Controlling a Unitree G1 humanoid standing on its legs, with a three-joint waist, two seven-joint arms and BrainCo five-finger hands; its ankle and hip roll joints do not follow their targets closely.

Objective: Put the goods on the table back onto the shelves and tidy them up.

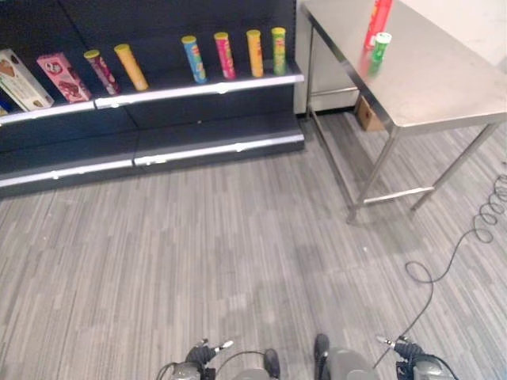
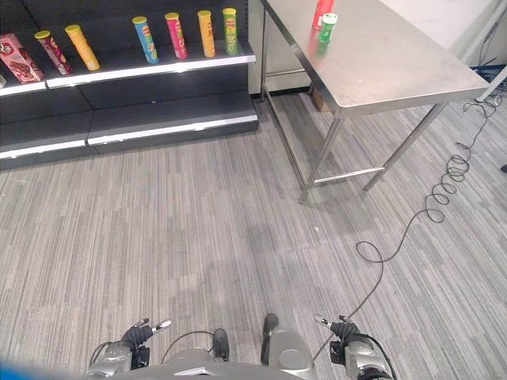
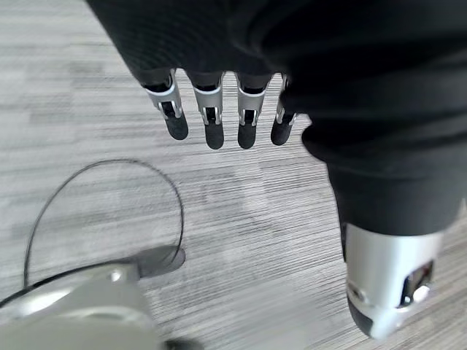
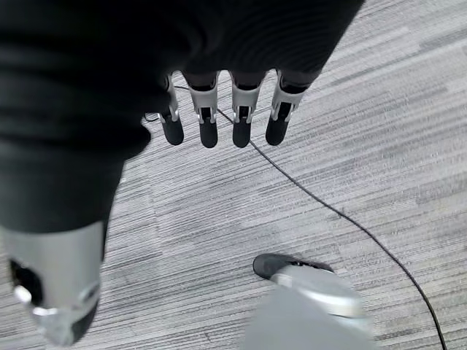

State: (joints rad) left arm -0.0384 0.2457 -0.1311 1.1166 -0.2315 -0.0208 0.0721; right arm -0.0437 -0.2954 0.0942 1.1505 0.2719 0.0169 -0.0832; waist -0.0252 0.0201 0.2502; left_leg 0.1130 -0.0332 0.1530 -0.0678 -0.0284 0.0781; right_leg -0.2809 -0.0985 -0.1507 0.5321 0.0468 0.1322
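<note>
A tall red tube point(image 1: 379, 20) and a shorter green can point(image 1: 381, 46) stand on the steel table point(image 1: 444, 79) at the far right. On the dark shelf point(image 1: 198, 89) to the left stand several tubes, among them a blue one point(image 1: 193, 58) and a green one point(image 1: 279, 51). My left hand point(image 3: 214, 120) hangs over the grey floor with straight fingers and holds nothing. My right hand point(image 4: 208, 117) hangs the same way, open and with nothing in it. Both hands are far from the table and the shelf.
A pink box point(image 1: 63, 77) and a white box point(image 1: 20, 79) lean on the shelf's left end. A lower shelf board point(image 1: 214, 146) runs beneath. A cardboard box point(image 1: 368, 115) sits under the table. Grey striped floor point(image 1: 238, 253) lies between me and the shelf.
</note>
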